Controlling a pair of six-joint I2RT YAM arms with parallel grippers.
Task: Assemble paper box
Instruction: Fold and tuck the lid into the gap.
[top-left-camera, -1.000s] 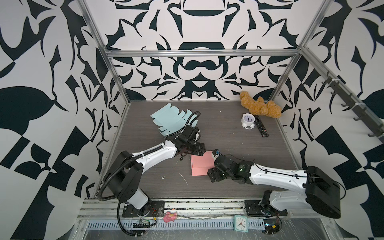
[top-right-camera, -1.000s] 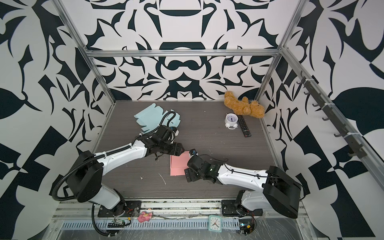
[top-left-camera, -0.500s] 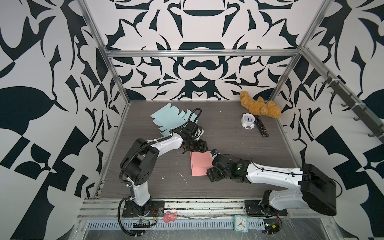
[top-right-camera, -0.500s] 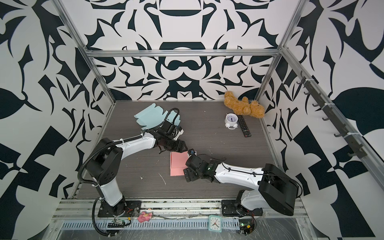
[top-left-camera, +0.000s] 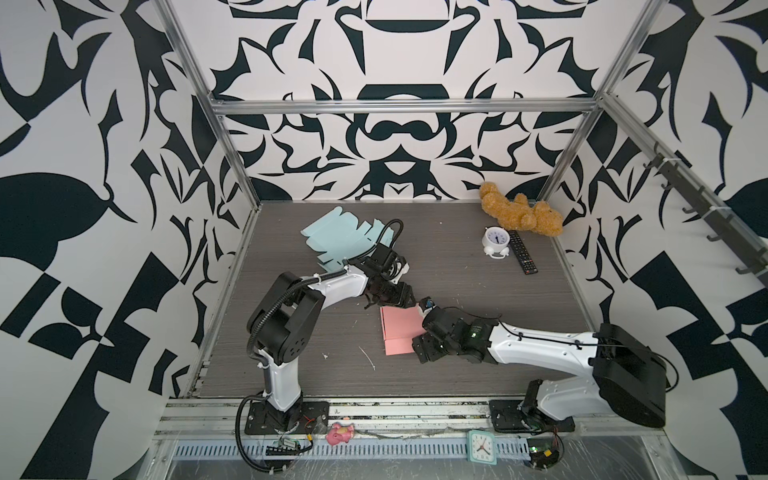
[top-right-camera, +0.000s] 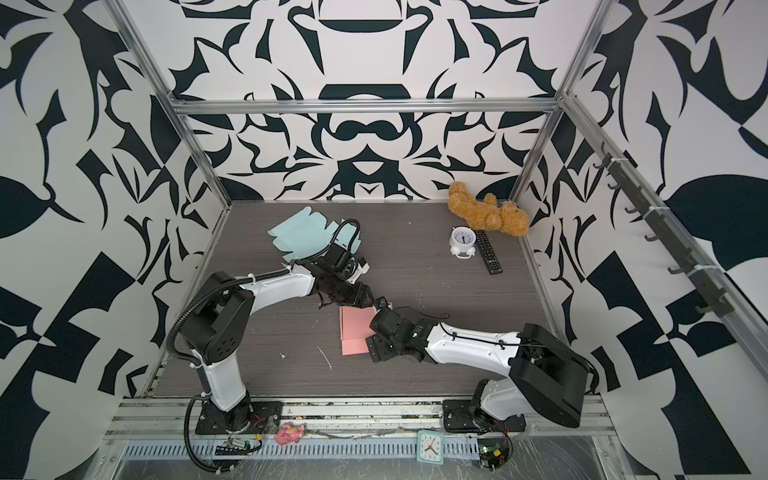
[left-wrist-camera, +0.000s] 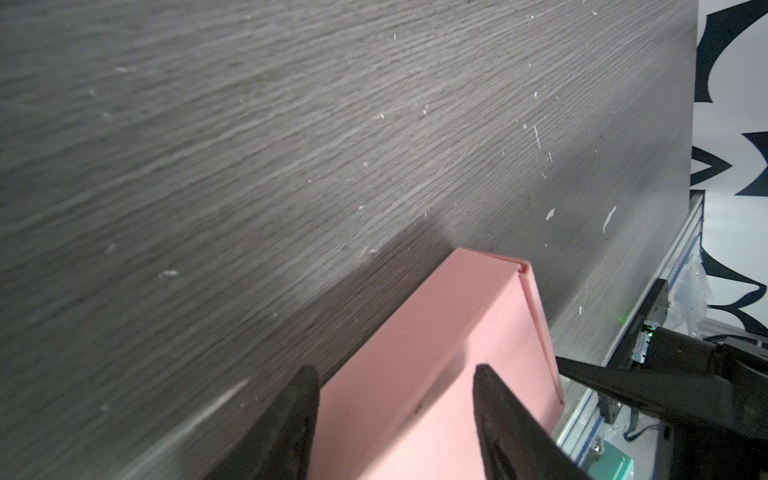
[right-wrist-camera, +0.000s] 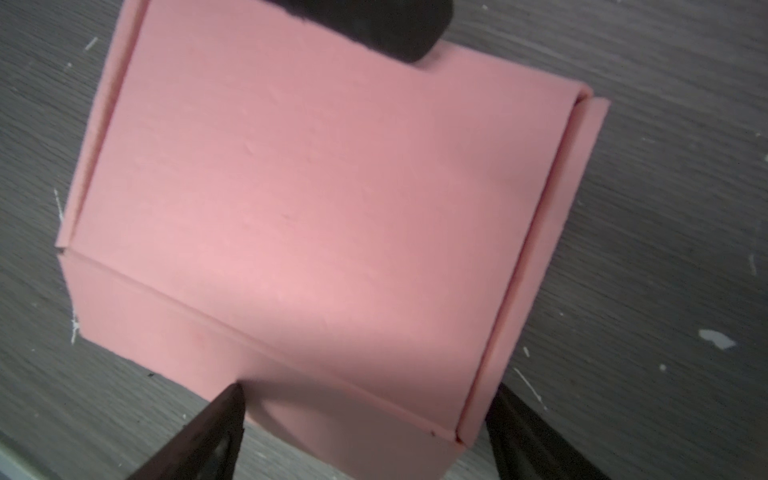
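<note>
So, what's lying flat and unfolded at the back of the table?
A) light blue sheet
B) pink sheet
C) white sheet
A: the light blue sheet lies flat at the back, while the pink box is already folded up.

Both top views are bright, evenly lit from above and sharp, with short, soft shadows. In the left wrist view the table (left-wrist-camera: 208, 166) smears at left, and the pink box (left-wrist-camera: 436, 353) shades it centrally. The right wrist view is soft, its fingers (right-wrist-camera: 199, 440) blurred at bottom.
</note>
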